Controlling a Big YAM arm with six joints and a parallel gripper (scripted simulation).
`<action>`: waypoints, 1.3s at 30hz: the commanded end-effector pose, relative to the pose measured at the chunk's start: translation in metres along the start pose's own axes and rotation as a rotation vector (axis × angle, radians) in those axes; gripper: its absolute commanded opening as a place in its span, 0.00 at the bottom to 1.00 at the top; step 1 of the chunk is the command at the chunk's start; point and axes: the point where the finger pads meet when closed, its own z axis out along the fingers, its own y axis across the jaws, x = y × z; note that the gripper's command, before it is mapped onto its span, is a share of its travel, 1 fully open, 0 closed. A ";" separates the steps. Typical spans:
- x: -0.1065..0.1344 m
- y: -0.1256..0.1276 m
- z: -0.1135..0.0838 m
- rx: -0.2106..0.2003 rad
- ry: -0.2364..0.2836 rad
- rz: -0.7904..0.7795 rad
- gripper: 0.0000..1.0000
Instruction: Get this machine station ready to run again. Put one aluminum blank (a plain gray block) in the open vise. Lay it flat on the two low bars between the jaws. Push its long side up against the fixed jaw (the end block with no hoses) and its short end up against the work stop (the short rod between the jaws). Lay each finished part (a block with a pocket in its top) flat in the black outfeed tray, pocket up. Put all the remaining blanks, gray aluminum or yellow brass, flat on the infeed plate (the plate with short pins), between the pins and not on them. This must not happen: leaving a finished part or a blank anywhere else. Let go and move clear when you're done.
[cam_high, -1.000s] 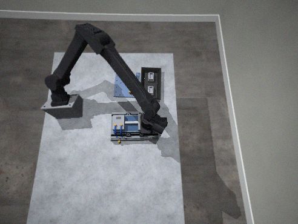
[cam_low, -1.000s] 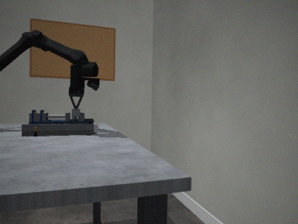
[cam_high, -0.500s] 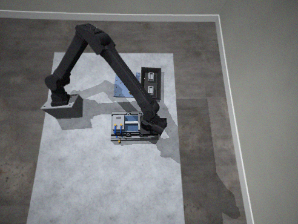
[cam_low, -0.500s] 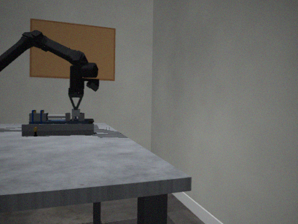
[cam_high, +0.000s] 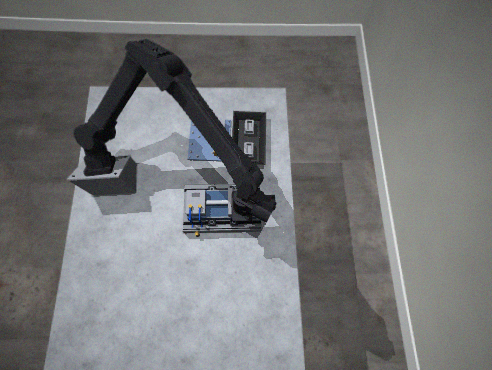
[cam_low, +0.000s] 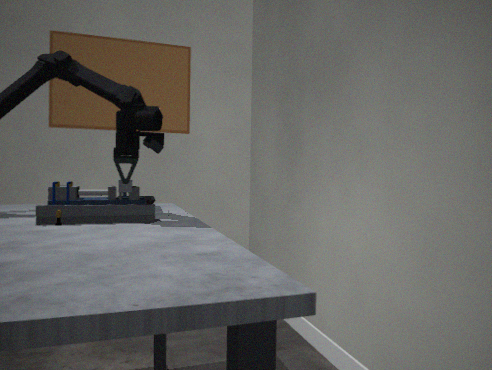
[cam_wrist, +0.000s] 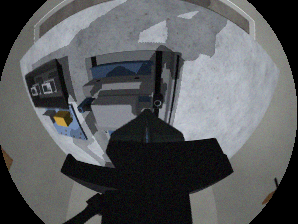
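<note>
My gripper (cam_low: 125, 180) (cam_wrist: 147, 112) is shut with nothing between its fingers. It points down, its tips at or just above the top of a gray blank (cam_low: 125, 187) (cam_wrist: 116, 113) between the jaws of the vise (cam_high: 195, 202); contact cannot be told. The arm hides that blank in the top view. The fixed jaw (cam_wrist: 122, 87) is beyond the blank in the wrist view; any small gap is unclear. Two finished parts (cam_high: 249, 126) (cam_wrist: 48, 87) lie pocket up in the black outfeed tray (cam_high: 235, 132). A yellow brass blank (cam_wrist: 62, 118) is on the blue infeed plate (cam_high: 198, 153) (cam_wrist: 78, 130).
The arm passes over the infeed plate and hides part of it in the top view. Two blue hoses (cam_high: 200, 216) with yellow fittings stand at the end block that drives the moving jaw. The tray's raised walls are beside the infeed plate, behind the vise in the top view.
</note>
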 end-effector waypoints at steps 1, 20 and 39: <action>-0.002 -0.003 0.013 0.000 0.005 0.001 0.00; -0.007 -0.003 0.012 0.004 -0.001 -0.008 0.00; -0.007 -0.003 0.012 0.004 -0.002 -0.008 0.00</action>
